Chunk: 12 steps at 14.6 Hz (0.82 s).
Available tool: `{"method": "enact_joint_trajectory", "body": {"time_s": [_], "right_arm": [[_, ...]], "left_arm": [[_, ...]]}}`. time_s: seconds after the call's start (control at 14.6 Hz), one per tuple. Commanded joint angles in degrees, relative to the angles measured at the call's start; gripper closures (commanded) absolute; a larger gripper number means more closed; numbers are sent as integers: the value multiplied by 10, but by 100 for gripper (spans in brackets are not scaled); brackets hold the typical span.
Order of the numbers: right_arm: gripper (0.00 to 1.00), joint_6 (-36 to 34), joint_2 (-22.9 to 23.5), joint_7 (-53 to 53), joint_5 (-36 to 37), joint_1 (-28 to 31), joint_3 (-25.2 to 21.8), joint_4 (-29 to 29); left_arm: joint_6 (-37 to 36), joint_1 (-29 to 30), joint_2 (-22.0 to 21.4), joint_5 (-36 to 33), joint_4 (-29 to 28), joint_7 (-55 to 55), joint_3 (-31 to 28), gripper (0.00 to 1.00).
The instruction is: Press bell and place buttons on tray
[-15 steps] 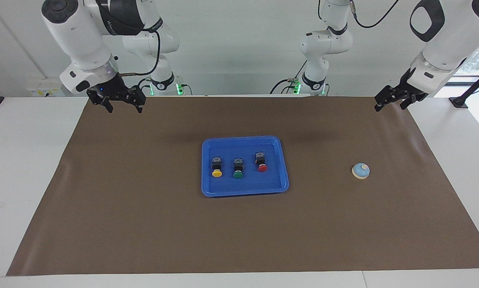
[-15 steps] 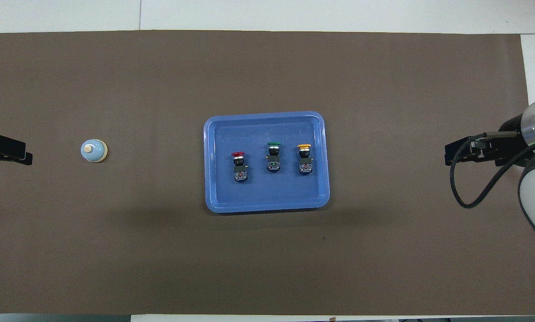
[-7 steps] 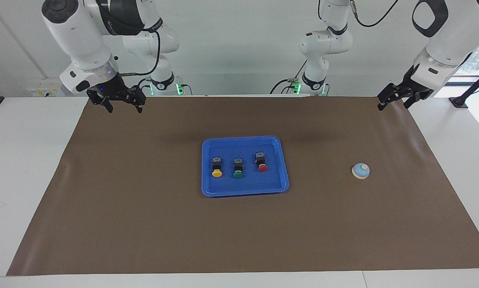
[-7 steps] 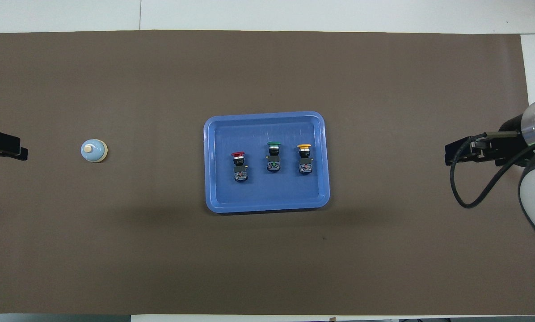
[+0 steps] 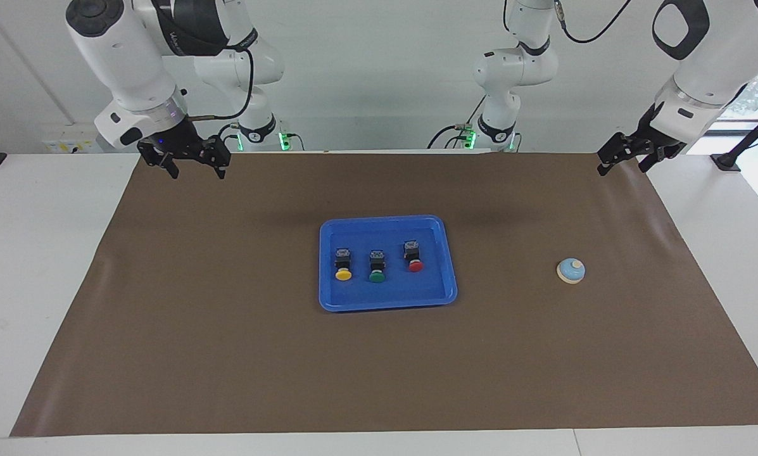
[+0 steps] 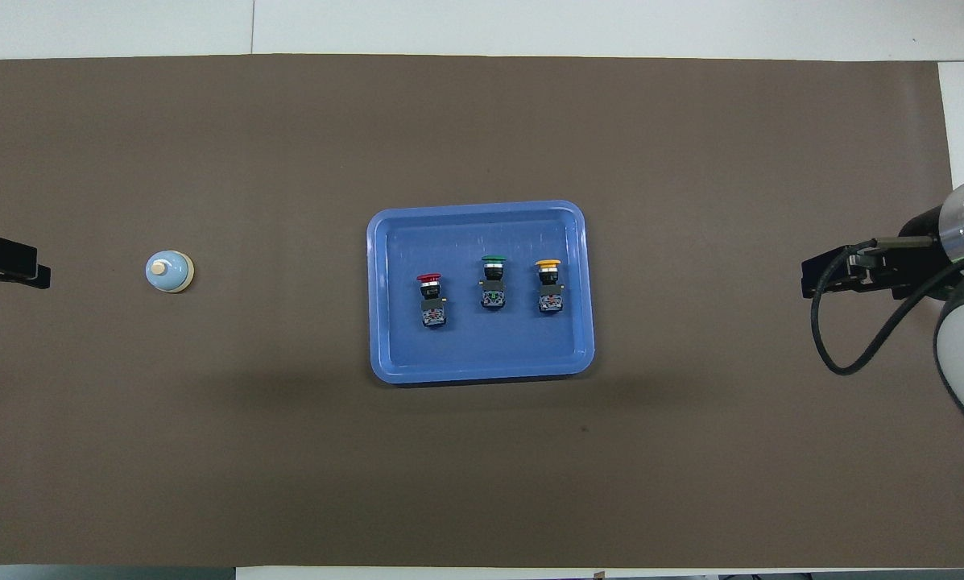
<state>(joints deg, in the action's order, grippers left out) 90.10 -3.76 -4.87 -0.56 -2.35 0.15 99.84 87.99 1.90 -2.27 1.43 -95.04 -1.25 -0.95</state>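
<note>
The blue tray (image 5: 388, 220) lies at the middle of the brown mat, also in the overhead view (image 6: 482, 206). In it lie the three buttons in a row: yellow (image 5: 343, 265), green (image 5: 377, 266) and red (image 5: 413, 256). The light-blue bell (image 5: 570, 270) stands on the mat beside the tray, toward the left arm's end (image 6: 169, 271). My left gripper (image 5: 619, 166) is open and empty, raised over the middle of the mat's edge at its own end, apart from the bell. My right gripper (image 5: 196, 170) is open and empty, raised over the middle of the mat's side at its end.
The brown mat (image 5: 227, 354) covers most of the white table (image 5: 37, 253). A black cable loops from the right wrist (image 6: 832, 338). Both arm bases stand at the robots' edge of the table.
The left gripper has drawn back a little from the bell and risen slightly, then held still. The right arm, bell, tray and buttons have not moved.
</note>
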Motion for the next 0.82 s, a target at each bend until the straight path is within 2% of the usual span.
{"method": "enact_joint_trajectory", "body": {"time_s": [0.0, 0.75], "right_arm": [[0, -9, 3, 7, -4, 9, 6, -8], [0, -9, 3, 7, -4, 9, 6, -8]], "left_arm": [[1, 4, 10, -2, 14, -2, 2, 0], [10, 4, 19, -7, 28, -2, 2, 0]]}}
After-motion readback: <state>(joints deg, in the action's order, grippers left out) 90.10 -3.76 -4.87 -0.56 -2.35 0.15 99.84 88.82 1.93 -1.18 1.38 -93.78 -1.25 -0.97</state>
